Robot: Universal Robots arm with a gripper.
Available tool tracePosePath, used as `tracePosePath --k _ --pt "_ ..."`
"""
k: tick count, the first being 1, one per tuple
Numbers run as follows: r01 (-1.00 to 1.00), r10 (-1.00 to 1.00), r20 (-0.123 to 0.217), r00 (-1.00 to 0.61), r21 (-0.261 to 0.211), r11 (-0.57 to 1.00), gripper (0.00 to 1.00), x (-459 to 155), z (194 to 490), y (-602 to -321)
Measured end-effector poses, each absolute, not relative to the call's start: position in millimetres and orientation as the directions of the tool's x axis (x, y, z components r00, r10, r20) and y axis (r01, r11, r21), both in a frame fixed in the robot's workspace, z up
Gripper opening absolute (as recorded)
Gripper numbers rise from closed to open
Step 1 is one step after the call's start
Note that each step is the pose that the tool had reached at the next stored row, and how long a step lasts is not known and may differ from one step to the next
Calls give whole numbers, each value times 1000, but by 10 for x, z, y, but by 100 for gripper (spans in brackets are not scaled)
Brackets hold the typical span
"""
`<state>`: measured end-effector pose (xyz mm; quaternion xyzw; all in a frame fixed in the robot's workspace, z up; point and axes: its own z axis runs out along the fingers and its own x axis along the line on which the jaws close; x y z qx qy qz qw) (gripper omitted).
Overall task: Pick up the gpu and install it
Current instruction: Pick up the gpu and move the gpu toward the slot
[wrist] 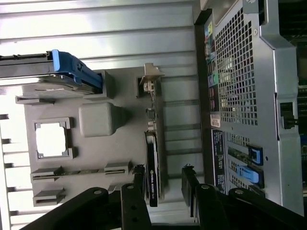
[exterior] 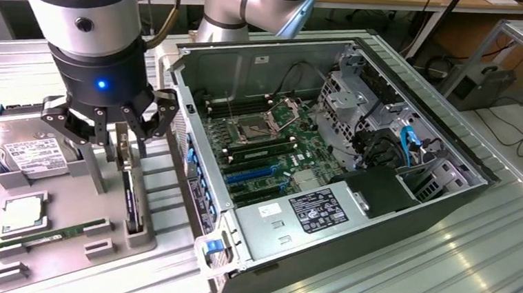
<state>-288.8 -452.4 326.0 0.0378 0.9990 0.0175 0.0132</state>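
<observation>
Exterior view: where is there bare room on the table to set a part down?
Bare ribbed table lies at the exterior view's right of the computer case, and past the tray's far end. Crowded: the tray, where the open claw straddles the gpu, tight against the case.

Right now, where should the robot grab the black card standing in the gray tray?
Pinch the gpu across its two flat faces, coming straight down from above. It stands on its thin edge in the gray tray, so the open pincer fits astride it.
</observation>
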Motion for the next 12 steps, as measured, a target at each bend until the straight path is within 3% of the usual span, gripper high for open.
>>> tracePosePath --k 12 --pt "75 76 -23 -997 36 997 44 -2946 3009 -4524"
